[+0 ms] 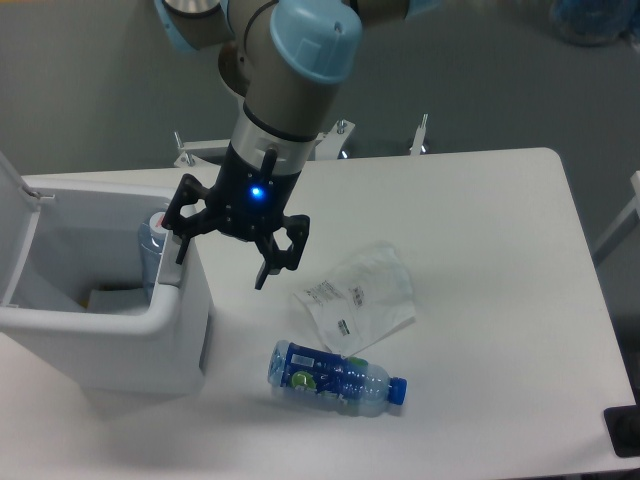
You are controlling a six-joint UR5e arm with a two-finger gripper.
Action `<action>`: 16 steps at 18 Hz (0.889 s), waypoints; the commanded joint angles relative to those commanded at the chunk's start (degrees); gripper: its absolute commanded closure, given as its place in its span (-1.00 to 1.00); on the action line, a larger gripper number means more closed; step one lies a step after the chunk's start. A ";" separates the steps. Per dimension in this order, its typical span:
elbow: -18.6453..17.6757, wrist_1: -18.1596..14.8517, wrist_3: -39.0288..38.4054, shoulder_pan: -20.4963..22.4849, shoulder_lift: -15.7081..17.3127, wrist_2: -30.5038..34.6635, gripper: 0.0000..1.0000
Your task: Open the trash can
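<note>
The white trash can (185,330) stands at the table's left edge with its lid (15,225) swung up to the far left. Inside it I see a clear bottle (152,240) upright against the right wall and some white items at the bottom. My gripper (224,258) hangs over the can's right rim, open and empty. One finger (183,240) is right at the rim where the grey tab sits; the other finger (272,262) is outside the can above the table.
A clear plastic bottle with a blue label and cap (335,377) lies on the table in front of the gripper. A crumpled clear wrapper with a paper label (360,295) lies just behind it. Metal clamps (420,135) stick up at the table's far edge.
</note>
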 joint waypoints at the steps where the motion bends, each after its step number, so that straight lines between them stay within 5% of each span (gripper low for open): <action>1: -0.52 0.00 0.35 1.14 0.09 0.78 -1.00; 8: -1.14 0.79 9.03 10.28 -0.87 10.02 -1.00; 11: -1.23 0.88 15.01 12.66 -3.42 10.63 -1.00; 16: -1.50 1.84 23.38 14.50 -7.20 20.91 -1.00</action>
